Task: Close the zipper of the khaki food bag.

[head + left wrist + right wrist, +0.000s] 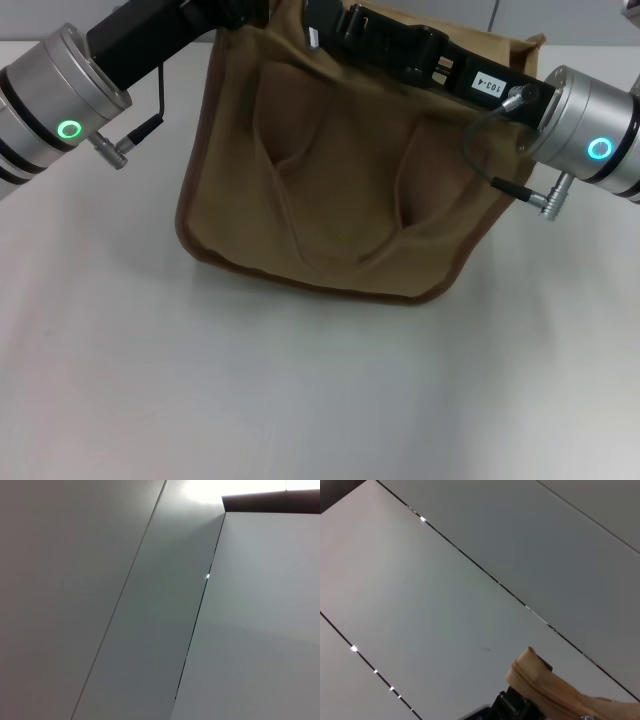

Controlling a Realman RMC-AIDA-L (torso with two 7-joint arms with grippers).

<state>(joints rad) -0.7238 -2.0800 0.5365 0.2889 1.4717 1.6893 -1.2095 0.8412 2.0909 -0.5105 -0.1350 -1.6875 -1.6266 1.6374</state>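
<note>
The khaki food bag stands on the white table at the back middle of the head view, front face toward me, its handles hanging down the front. Its top panel is hidden behind both arms. My left gripper reaches over the bag's top left corner and is cut off by the picture's edge. My right gripper lies across the bag's top from the right. In the right wrist view the tan end of the zipper sticks up, with a black gripper part against it. No pull tab shows clearly.
The white table stretches wide in front of the bag. The left wrist view shows only white panels with dark seams. Cables hang from both wrists beside the bag.
</note>
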